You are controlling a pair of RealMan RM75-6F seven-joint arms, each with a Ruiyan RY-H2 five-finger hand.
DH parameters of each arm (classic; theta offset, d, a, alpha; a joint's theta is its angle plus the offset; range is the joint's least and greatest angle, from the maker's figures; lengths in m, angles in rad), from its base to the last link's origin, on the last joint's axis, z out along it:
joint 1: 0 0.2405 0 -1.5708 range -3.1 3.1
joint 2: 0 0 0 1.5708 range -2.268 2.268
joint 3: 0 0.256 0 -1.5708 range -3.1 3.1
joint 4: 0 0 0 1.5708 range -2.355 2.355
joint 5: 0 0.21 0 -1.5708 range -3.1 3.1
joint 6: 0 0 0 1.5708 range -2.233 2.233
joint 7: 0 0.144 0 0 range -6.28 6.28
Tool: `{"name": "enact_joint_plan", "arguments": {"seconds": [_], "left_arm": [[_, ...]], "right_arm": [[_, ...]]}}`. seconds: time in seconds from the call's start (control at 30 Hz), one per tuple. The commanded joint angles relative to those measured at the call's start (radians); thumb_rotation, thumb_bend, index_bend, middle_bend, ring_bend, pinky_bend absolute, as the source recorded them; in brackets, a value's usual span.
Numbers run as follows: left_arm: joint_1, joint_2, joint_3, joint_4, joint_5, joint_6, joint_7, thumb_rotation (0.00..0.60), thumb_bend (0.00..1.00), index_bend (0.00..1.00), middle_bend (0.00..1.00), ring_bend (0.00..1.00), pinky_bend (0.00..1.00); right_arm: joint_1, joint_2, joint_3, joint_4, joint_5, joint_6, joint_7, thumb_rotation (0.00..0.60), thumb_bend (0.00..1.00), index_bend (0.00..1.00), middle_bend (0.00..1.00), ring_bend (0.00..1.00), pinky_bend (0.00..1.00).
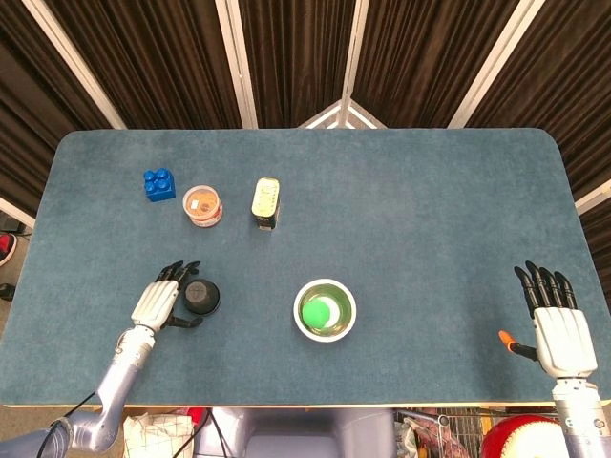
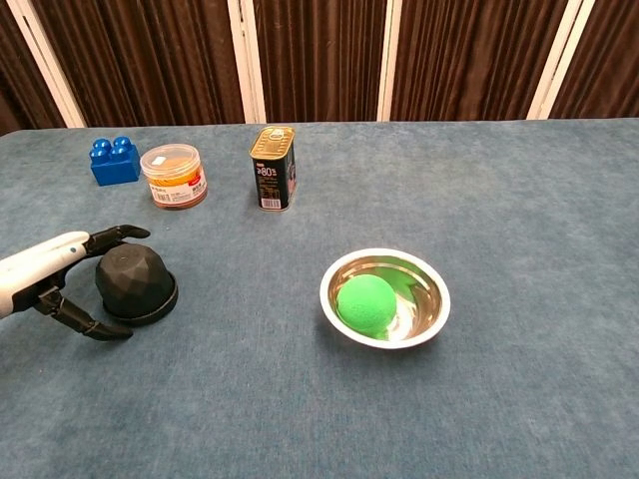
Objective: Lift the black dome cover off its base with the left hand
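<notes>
Two hands in view: left hand (image 2: pixel 55 274) at lower left, spread around black faceted dome cover (image 2: pixel 132 276) without gripping; right hand (image 1: pixel 557 320) at lower right, splayed, holding nothing. Risk: dragging round black base (image 2: pixel 142 309) along if closed too low.

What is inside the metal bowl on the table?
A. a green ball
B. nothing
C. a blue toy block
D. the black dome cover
A: a green ball lies inside the metal bowl, while the blue block and the black dome cover stand elsewhere on the table.
</notes>
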Motion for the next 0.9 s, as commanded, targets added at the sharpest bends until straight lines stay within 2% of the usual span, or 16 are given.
{"name": "enact_joint_plan", "arguments": {"seconds": [0.03, 0.37, 0.9], "left_arm": [[-0.002, -0.002, 0.0, -0.003, 0.004, 0.005, -0.002, 0.6, 0.11, 0.09, 0.19, 0.0, 0.0], [-0.004, -0.005, 0.003, -0.007, 0.013, 0.023, -0.002, 0.6, 0.13, 0.08, 0.25, 0.0, 0.0], [-0.014, -0.018, 0.005, -0.012, -0.003, 0.017, 0.032, 0.6, 0.19, 0.1, 0.27, 0.0, 0.0]], "right_arm": [[0.001, 0.0, 0.0, -0.001, 0.002, -0.003, -0.004, 0.6, 0.18, 0.03, 0.0, 0.02, 0.0], [0.002, -0.009, -0.004, -0.001, 0.004, -0.006, -0.015, 0.6, 0.18, 0.03, 0.0, 0.02, 0.0], [-0.002, 0.003, -0.009, -0.007, 0.0, -0.006, 0.0, 0.6, 0.19, 0.03, 0.0, 0.02, 0.0]]}}
